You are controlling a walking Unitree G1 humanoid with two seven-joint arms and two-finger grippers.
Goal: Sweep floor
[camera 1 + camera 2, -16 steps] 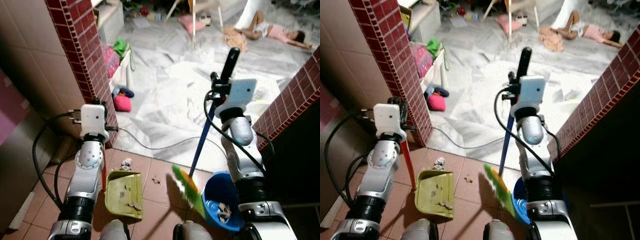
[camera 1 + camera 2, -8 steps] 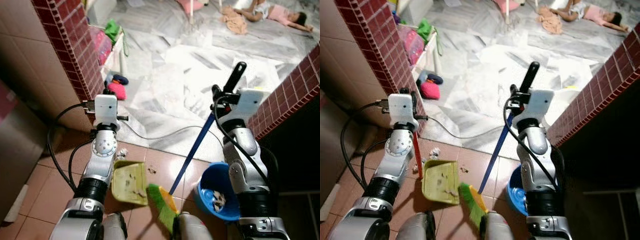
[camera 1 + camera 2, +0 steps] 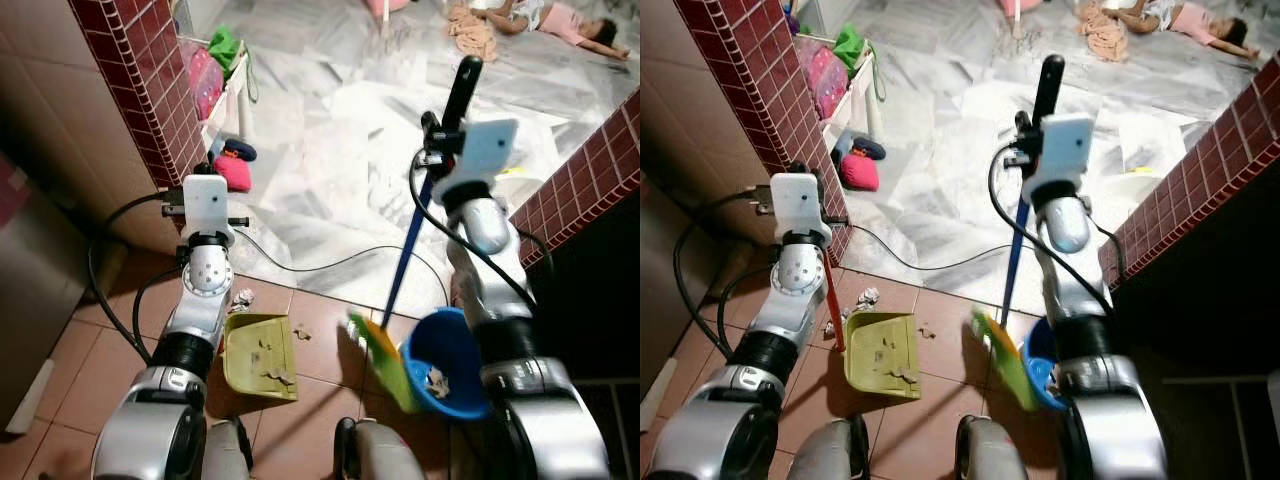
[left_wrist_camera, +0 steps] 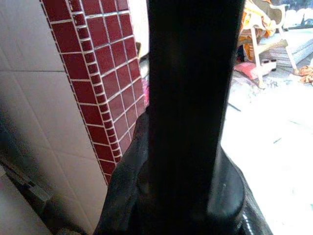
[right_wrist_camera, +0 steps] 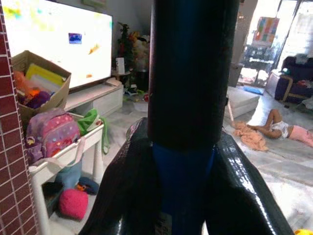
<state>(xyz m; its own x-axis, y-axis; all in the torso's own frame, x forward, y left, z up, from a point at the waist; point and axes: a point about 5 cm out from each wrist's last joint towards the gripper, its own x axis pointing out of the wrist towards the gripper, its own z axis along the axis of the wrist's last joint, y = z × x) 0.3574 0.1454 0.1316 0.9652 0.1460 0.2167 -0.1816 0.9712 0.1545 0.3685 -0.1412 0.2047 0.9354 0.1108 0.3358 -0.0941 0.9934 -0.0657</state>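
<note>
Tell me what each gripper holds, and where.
Right gripper clamps the blue broom handle near its black top; left gripper clamps the green dustpan's red upright handle at the top.

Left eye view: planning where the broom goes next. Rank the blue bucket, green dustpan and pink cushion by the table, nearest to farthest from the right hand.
1. Blue bucket, below the right hand.
2. Green dustpan, left on the tiles.
3. Pink cushion, far left; close to the dustpan's distance, so uncertain.
</note>
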